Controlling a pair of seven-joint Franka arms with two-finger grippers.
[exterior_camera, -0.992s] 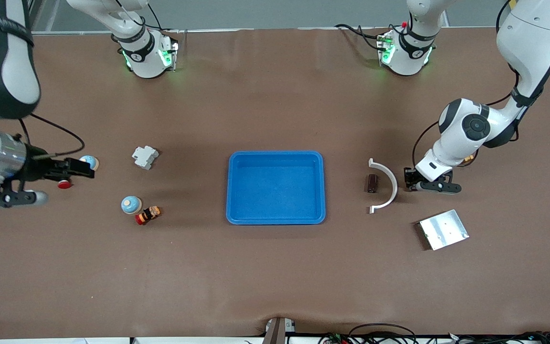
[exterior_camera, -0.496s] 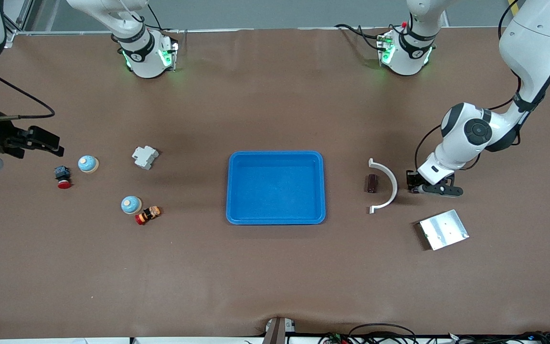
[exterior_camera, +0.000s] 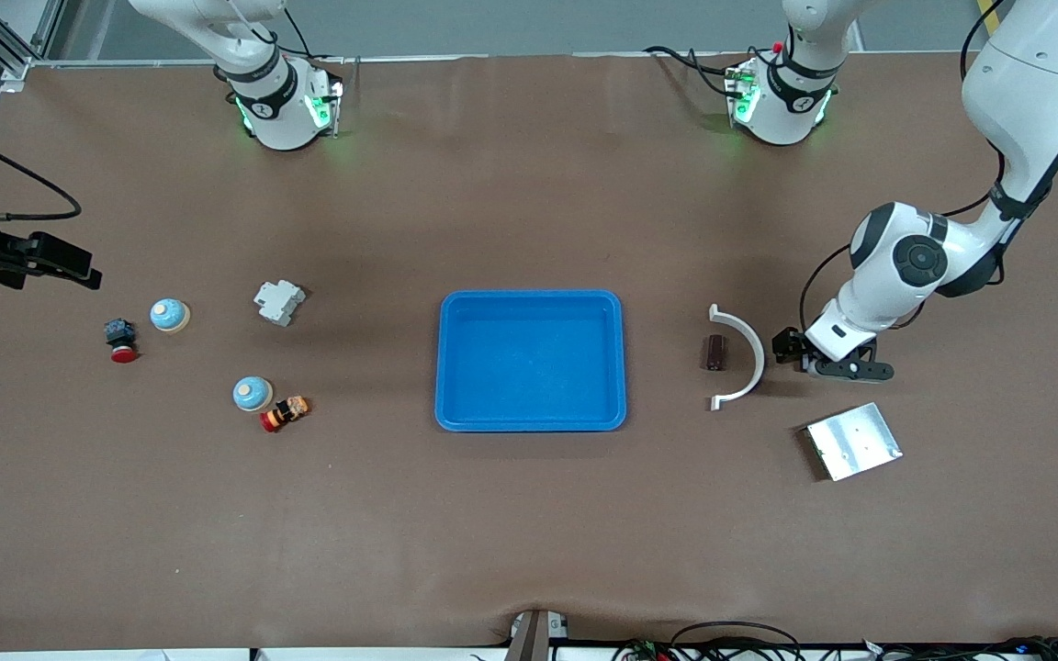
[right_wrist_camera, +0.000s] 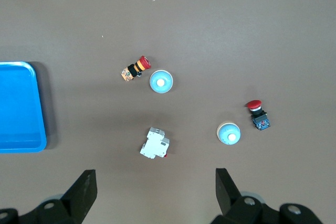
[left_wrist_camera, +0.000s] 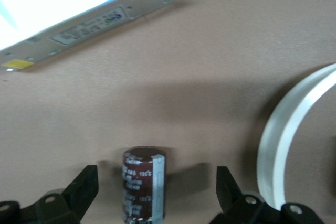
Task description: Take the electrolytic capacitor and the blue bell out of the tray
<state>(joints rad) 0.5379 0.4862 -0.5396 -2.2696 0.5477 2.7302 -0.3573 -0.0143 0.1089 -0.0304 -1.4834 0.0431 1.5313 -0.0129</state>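
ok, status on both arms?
Left gripper open, low beside the white arc; capacitor inside the arc's curve. Right gripper open, empty, above the bells. Tray empty.

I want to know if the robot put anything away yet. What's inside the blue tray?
Nothing. The blue tray shows only its bare blue floor, with none of it covered. The capacitor and both bells sit on the table outside it.

My front camera looks steeply down across the whole table (exterior_camera: 529, 532). The left wrist camera sits low, close on the capacitor (left_wrist_camera: 143, 182). The right wrist camera hangs high; it shows the blue tray (right_wrist_camera: 21, 108).
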